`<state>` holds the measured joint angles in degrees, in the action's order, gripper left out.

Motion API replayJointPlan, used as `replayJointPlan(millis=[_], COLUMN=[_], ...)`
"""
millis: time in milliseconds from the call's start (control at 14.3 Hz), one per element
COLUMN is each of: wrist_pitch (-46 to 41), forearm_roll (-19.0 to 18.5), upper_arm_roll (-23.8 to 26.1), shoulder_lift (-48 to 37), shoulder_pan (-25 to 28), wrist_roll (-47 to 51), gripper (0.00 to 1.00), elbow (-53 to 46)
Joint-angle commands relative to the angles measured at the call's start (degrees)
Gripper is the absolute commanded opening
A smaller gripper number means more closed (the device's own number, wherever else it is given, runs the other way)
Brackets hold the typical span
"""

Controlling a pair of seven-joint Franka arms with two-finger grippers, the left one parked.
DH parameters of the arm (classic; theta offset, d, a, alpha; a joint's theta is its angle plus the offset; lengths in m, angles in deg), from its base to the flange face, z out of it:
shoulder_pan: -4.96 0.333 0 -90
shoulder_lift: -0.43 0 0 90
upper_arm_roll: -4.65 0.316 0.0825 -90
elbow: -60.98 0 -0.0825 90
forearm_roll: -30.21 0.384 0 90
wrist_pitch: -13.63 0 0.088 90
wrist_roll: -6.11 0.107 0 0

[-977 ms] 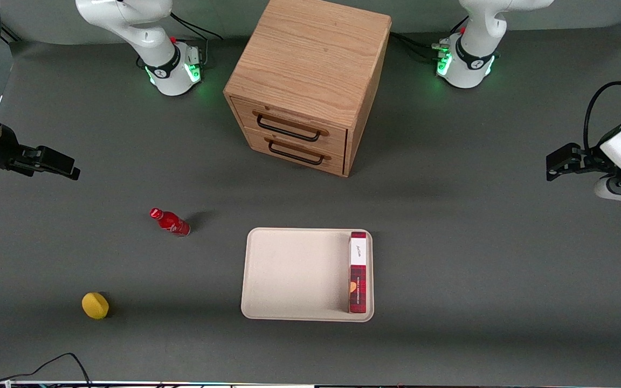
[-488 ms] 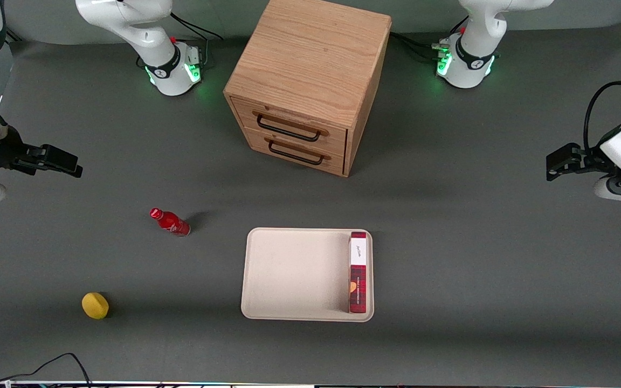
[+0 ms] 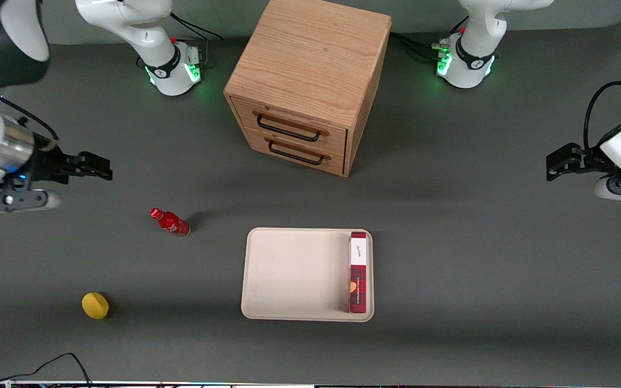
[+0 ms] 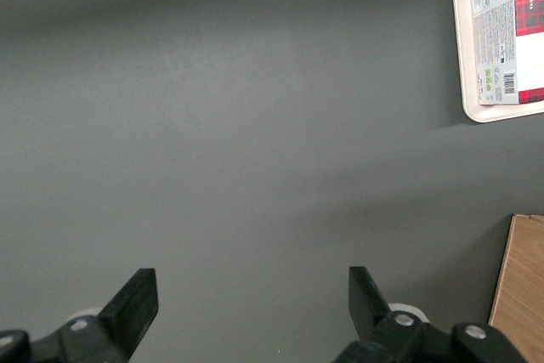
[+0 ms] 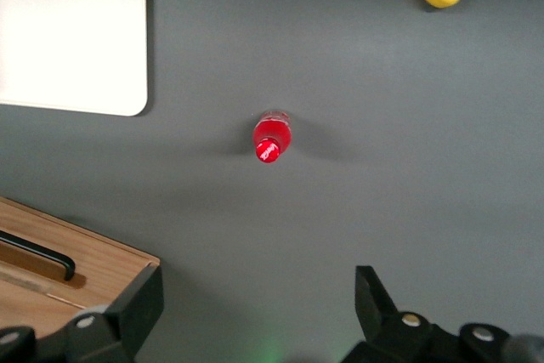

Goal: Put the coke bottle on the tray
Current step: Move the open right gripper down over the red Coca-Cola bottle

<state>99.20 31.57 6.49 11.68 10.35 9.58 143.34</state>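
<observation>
Coke bottle (image 3: 170, 221): small glossy red bottle with a red cap, standing upright on the dark grey worktop (image 3: 450, 258). It stands apart from the tray, toward the working arm's end of the worktop, touching nothing. Seen cap-on in the right wrist view (image 5: 272, 136).

Tray (image 3: 294, 272): large flat cream rectangle with rounded corners and a low rim, lying on the worktop nearer the front camera than the cabinet. One corner shows in the right wrist view (image 5: 76, 36).

Red plaid box (image 3: 358, 272): long and narrow, lying in the tray along the rim at the parked arm's end. The rest of the tray floor is bare.

Wooden cabinet (image 3: 310, 81): two drawers with dark handles, farther from the front camera than the tray.

Yellow round object (image 3: 95, 305): on the worktop well apart from the tray, toward the working arm's end, nearer the front camera than the bottle.

Claw (image 3: 100, 167): held above the worktop, farther from the front camera than the bottle and well apart from the tray. Its fingers (image 5: 136, 308) are spread wide, gripping nothing.
</observation>
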Motion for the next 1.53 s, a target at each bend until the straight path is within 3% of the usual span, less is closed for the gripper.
replayJointPlan(millis=[0,419,1116,1465], wrist_pitch=[7.04,22.42,41.06,44.25], forearm_roll=[-1.27,-2.15,-2.15,-2.32], upper_arm_roll=[0.35,1.06,1.85,1.77], shoulder_lift=[-1.48,-2.37,-2.37,-2.01], shoulder_pan=[0.42,-0.11,0.07,0.07], wrist_roll=[-2.86,-2.42,-0.84,-0.93], gripper=[1.00,0.99,0.96,0.93], elbow=[8.31,22.56,36.72,38.84])
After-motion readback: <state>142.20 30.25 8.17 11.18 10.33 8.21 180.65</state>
